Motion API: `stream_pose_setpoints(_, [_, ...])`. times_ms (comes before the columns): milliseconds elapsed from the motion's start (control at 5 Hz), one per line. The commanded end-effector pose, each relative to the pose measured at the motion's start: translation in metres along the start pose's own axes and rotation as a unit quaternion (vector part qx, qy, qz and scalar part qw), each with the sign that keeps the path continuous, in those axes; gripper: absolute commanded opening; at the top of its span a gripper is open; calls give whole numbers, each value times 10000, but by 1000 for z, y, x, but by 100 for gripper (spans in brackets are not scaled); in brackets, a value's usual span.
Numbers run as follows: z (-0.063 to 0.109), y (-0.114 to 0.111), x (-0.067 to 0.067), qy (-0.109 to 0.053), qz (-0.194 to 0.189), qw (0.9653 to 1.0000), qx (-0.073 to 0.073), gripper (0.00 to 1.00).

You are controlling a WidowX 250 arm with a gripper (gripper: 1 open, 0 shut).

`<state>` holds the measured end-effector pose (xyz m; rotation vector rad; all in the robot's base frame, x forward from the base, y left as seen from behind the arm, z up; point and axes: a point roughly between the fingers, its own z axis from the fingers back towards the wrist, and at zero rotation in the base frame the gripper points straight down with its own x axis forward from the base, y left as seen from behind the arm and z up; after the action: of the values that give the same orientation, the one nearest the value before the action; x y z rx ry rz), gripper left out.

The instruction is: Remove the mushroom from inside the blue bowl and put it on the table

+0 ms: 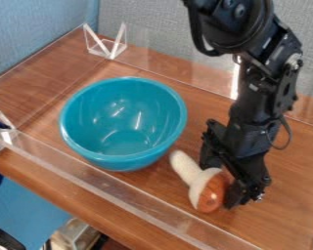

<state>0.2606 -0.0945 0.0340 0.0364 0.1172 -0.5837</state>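
Nearest to my camera, the low clear wall (133, 198) ran slantwise along the front edge of the worktop (133, 232). Just behind it, the mushroom (205, 184) lay on its side on the wood, its reddish-brown cap toward me and its pale stem pointing back toward the blue bowl (124, 122). It was outside the bowl, near its right-hand side in my view.

The tool (227, 186) was low beside the cap, its dark fingers partly over the far side of it. From this 1 view I could not tell whether they stood apart or were clamped on the cap; the near finger hid too much.

Farther back, the bowl sat upright, with nothing I could make out inside.

I judged the job to be at its last step, the release. The next move called for making sure the fingers were free of the cap, then lifting straight up and away, slowly, so the mushroom would not be dragged or rolled.
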Motion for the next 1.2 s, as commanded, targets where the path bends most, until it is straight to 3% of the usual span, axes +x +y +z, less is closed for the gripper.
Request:
stream_pose_setpoints(0, [17,7,10,-246,184,9995,50,100])
stream_pose_setpoints(400, [42,14,19,-403,559,9972,277,100])
stream_pose_setpoints(600, [63,14,6,-518,1055,9925,351,100])
stream_pose_setpoints(800, [93,13,-14,-782,1552,9839,420,100])
stream_pose_setpoints(1000, [88,14,-27,-964,1509,9835,264,100])
